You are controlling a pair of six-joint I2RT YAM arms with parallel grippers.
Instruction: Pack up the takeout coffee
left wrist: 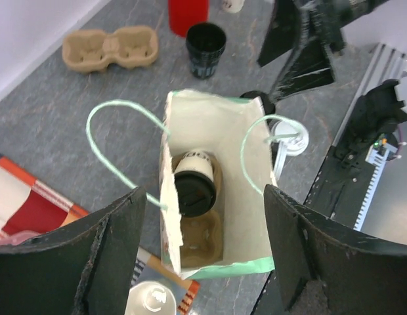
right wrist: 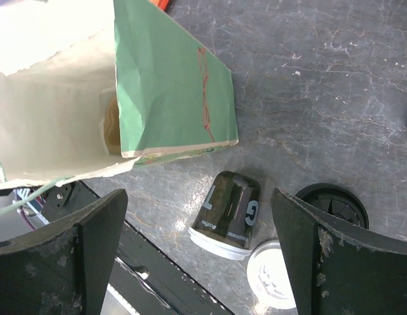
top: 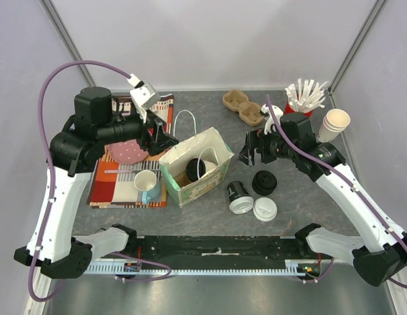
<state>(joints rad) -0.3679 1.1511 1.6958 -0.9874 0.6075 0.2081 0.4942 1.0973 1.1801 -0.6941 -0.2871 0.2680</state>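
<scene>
Bag: the green and white paper carrier bag (top: 205, 186) stands open in the middle of the grey stone-patterned table (right wrist: 321, 98). On its floor is a brown moulded-pulp tray (left wrist: 202, 241) with a black-lidded paper cup (left wrist: 192, 187) in one well. The other well is free.
Left claw: the left gripper (left wrist: 203, 197) hangs over the bag's mouth, fingers wide apart and holding nothing.
Right claw: the right gripper (right wrist: 198, 197) is also spread wide and empty. It is above the table just beside the bag's outer corner, over the fallen cup.
Fallen coffee: a dark-printed paper cup with a round white plastic sip lid (right wrist: 228, 213) lies on its side near the bag, just beside the loose lids.
Mug: an open white and light-blue mug with a handle stands on the red, orange and cream striped mat (top: 115, 190) to the left of the bag.
Handling: both paper cups are probably light, with thin walls that dent under a hard squeeze. The fallen one will likely roll. The lids are only pressed on and could pop off. Whether either cup holds liquid cannot be told.
Where to hold: across the paper wall about halfway up, below the lid's rim, and never by the lid.
Loose lids: one white plastic lid (right wrist: 272, 272) and one black plastic lid (right wrist: 331, 205) lie flat on the table.
</scene>
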